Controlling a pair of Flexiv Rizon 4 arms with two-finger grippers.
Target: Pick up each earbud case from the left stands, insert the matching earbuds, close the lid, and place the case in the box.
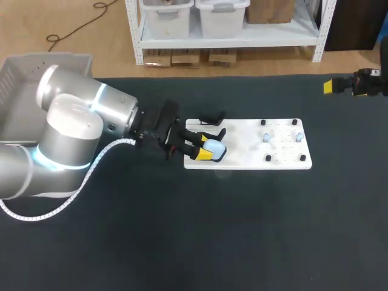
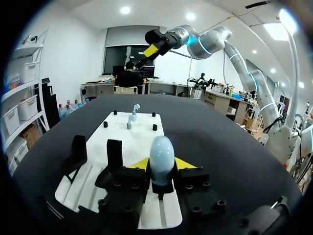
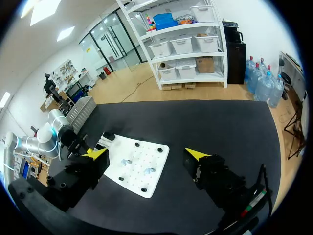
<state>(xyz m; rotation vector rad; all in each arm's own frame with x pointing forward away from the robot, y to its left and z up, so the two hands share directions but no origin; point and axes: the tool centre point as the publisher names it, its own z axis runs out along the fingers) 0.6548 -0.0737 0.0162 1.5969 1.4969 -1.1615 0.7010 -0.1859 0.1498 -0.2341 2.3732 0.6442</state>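
**Left pincer closed on the case at the board's near-left corner**

The left arm (image 1: 66,133) fills the bench's (image 1: 182,242) left edge. Its thick silver elbow is bent close to the head camera, and the forearm stretches level toward the middle of the bench. Its wrist is low, with the left pincer (image 1: 206,150) (image 2: 161,164) lying almost flat over the near-left corner of the white board (image 1: 254,151) (image 2: 142,132).

The two yellow tips press on opposite flanks of the pale blue, egg-shaped earbud case (image 1: 213,147) (image 2: 161,156), which stands upright between them. Beside the pincer, two black stands (image 1: 209,117) (image 2: 78,152) rise from the board's left end. At the board's right end, small pale earbuds (image 1: 265,137) (image 2: 133,115) sit among black pegs.

The right pincer (image 1: 330,86) (image 3: 146,154) hangs high over the bench's far right corner, well apart from the board. Its fingers are spread wide with nothing between them. A grey box (image 1: 36,66) (image 3: 80,108) sits at the far left corner.
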